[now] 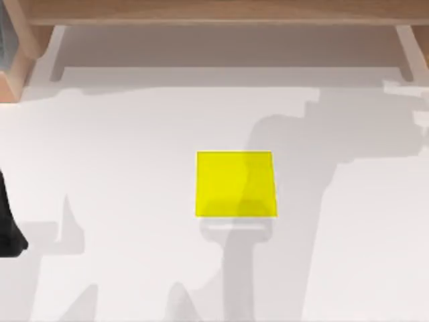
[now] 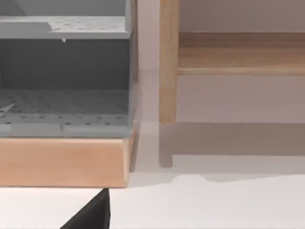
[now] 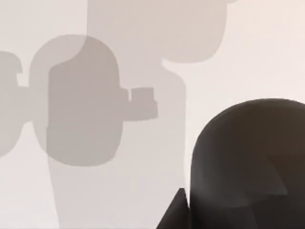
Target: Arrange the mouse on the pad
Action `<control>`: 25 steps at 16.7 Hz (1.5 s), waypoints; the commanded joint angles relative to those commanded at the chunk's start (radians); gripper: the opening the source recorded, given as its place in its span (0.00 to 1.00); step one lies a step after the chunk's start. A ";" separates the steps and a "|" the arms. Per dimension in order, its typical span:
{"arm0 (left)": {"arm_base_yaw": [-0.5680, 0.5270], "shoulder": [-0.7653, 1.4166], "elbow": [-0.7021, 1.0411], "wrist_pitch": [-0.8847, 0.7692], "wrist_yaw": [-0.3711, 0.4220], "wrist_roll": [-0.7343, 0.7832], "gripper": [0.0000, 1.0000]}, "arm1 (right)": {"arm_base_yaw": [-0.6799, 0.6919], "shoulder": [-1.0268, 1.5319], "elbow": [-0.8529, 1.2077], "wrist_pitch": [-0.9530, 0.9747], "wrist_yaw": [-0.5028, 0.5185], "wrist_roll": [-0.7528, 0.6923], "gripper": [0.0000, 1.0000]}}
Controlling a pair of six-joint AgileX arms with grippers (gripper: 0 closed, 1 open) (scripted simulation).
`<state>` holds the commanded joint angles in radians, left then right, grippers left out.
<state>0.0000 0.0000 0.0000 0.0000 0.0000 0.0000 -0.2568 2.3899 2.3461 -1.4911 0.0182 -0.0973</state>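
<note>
Right claw (image 3: 248, 162) grasps dark rounded mouse, apparently; transport step; next: lower over yellow pad (image 1: 235, 184) on counter (image 1: 120, 168). Left claw state unclear.

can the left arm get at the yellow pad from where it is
Probably yes: the pad lies flat mid-table, with only bare table between it and the left arm at the left edge; reach unproven.
</note>
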 joint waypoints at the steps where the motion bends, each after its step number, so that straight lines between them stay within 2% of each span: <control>1: 0.000 0.000 0.000 0.000 0.000 0.000 1.00 | 0.009 -0.015 0.007 -0.015 0.006 -0.045 0.00; 4: 0.000 0.000 0.000 0.000 0.000 0.000 1.00 | 0.054 -0.065 0.036 -0.068 0.025 -0.222 0.00; 7: 0.000 0.000 0.000 0.000 0.000 0.000 1.00 | 0.126 -0.103 0.061 -0.120 0.042 -0.460 0.00; 13: 0.000 0.000 0.000 0.000 0.000 0.000 1.00 | 0.348 -0.060 0.075 -0.183 0.044 -1.103 0.00; 19: 0.000 0.000 0.000 0.000 0.000 0.000 1.00 | 0.623 0.065 0.054 -0.129 0.010 -1.784 0.00; 22: 0.000 0.000 0.000 0.000 0.000 0.000 1.00 | 0.750 0.108 0.055 -0.072 -0.004 -2.058 0.00; 25: 0.000 0.000 0.000 0.000 0.000 0.000 1.00 | 0.849 0.129 0.060 -0.016 -0.012 -2.249 0.00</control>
<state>0.0000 0.0000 0.0000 0.0000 0.0000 0.0000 0.5925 2.5191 2.4066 -1.5070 0.0067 -2.3461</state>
